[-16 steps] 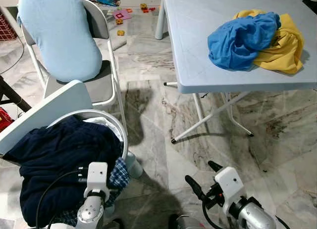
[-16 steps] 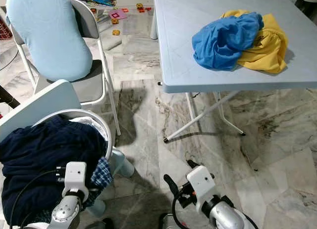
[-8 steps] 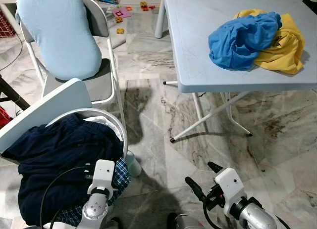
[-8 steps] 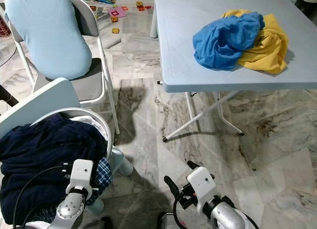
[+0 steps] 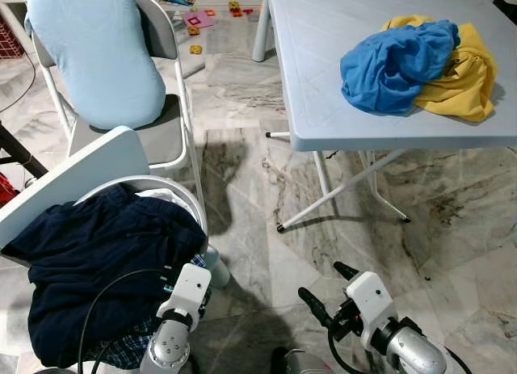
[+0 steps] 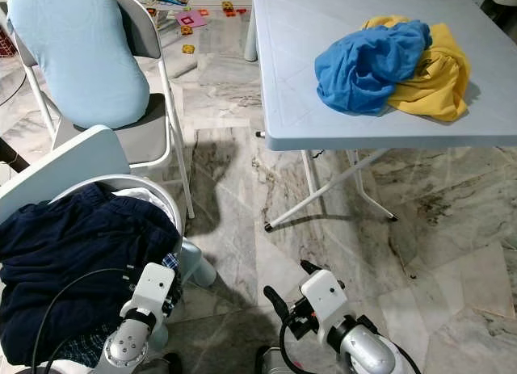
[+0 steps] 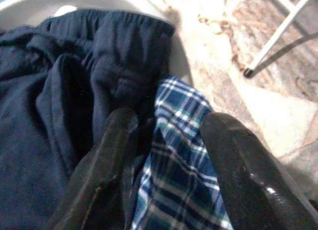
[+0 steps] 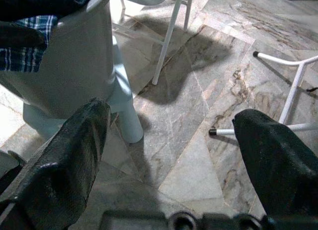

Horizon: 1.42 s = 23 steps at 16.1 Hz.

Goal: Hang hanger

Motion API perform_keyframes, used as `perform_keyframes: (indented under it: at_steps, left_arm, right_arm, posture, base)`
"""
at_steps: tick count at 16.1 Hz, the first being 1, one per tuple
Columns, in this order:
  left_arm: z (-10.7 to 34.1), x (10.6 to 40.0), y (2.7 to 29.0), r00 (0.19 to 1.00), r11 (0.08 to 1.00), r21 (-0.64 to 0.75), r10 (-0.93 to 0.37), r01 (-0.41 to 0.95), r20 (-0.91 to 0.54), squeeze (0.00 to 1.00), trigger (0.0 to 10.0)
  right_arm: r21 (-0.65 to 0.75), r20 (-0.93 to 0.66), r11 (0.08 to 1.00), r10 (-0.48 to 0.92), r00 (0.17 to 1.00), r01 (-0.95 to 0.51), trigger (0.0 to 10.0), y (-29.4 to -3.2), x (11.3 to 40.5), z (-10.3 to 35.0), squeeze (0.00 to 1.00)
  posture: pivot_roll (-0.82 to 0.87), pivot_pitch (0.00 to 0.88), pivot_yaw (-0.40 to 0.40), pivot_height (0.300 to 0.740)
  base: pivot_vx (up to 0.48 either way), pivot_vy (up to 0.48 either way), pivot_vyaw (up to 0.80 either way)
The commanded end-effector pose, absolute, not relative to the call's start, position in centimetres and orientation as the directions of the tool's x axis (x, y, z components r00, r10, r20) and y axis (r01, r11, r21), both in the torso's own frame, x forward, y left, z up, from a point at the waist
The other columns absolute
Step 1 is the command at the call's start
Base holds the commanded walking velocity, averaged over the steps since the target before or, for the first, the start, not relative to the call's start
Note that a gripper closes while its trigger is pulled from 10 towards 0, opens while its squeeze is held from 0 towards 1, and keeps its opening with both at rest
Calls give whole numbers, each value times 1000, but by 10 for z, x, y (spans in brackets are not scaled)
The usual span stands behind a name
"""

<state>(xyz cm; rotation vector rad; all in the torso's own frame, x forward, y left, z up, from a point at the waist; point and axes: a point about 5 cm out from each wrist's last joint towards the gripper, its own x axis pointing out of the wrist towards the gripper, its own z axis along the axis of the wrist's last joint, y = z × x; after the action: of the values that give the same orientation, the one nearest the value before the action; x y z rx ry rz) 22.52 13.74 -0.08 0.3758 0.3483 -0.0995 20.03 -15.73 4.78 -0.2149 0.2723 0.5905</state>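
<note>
My left gripper hangs open just above the clothes in a white laundry basket at the lower left. Its fingers straddle a blue plaid cloth beside a dark navy garment heaped over the basket. My right gripper is open and holds nothing, low over the marble floor to the right of the basket. In the right wrist view the right gripper faces the basket's grey side and a chair leg.
A folding chair with a light blue cloth over its back stands behind the basket. A grey folding table at the right carries a blue garment and a yellow one. Small toys lie on the floor far back.
My left gripper has moved right, over the basket's front edge and the plaid cloth. The right gripper has barely shifted.
</note>
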Motion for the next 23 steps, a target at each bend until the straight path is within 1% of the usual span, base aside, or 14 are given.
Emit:
perform_keyframes:
  at_steps: [1,4,6,9,10,14,17,18,19,21,22,23]
  left_arm:
    - [-1,224,137,924,930,331,-23,160,-382,1000,10000]
    - [5,237,139,919,936,313,-24,159,-393,1000,10000]
    - [13,254,139,924,931,327,-24,160,-382,1000,10000]
    - [22,270,139,931,928,339,-22,154,-363,1000,10000]
    - [21,274,139,924,929,333,-22,160,-382,1000,10000]
    - [16,276,140,905,934,311,-31,177,-423,1000,10000]
    - [13,282,134,892,927,298,-78,230,-445,1000,10000]
    - [12,283,135,892,928,299,-71,223,-447,1000,10000]
    - [13,288,139,896,921,327,-50,213,-441,0,10000]
    - [17,294,142,902,927,319,-43,196,-429,0,9882]
    - [16,294,142,901,931,308,-47,196,-432,0,0]
    - [16,294,142,900,931,306,-47,196,-434,0,0]
  right_arm:
    - [-124,-329,805,519,789,-581,10000,-158,197,45,0]
    - [-124,-329,801,523,786,-585,10000,-158,197,44,0]
    - [-128,-327,800,525,786,-587,10000,-157,197,44,0]
    - [-128,-327,799,525,786,-587,10000,-157,197,44,0]
    - [-130,-327,798,525,786,-588,10000,-156,195,44,0]
    - [-131,-328,801,521,788,-585,10000,-156,193,44,0]
    - [-133,-324,800,522,789,-585,10000,-154,194,45,0]
    - [-133,-324,800,523,789,-585,10000,-154,194,45,0]
    - [-134,-323,801,521,790,-584,10000,-154,193,45,0]
    - [-134,-326,803,518,791,-581,10000,-156,192,45,0]
    - [-135,-327,803,518,791,-581,10000,-156,192,45,0]
    - [-135,-327,803,517,791,-581,10000,-156,192,45,0]
  posture:
    - [-131,199,-75,740]
    - [-135,198,-73,740]
    - [-138,200,-69,740]
    - [-148,200,-62,740]
    - [-152,201,-59,740]
    - [-158,200,-54,740]
    - [-158,199,-53,740]
    - [-159,200,-53,740]
    - [-163,201,-52,740]
    - [-166,201,-52,740]
    - [-167,201,-51,740]
    - [-167,201,-51,740]
  base:
    - [0,0,0]
    - [0,0,0]
    - [0,0,0]
    - [0,0,0]
    - [0,0,0]
    - [0,0,0]
    - [0,0,0]
    - [0,0,0]
    - [0,0,0]
    - [0,0,0]
    - [0,0,0]
    - [0,0,0]
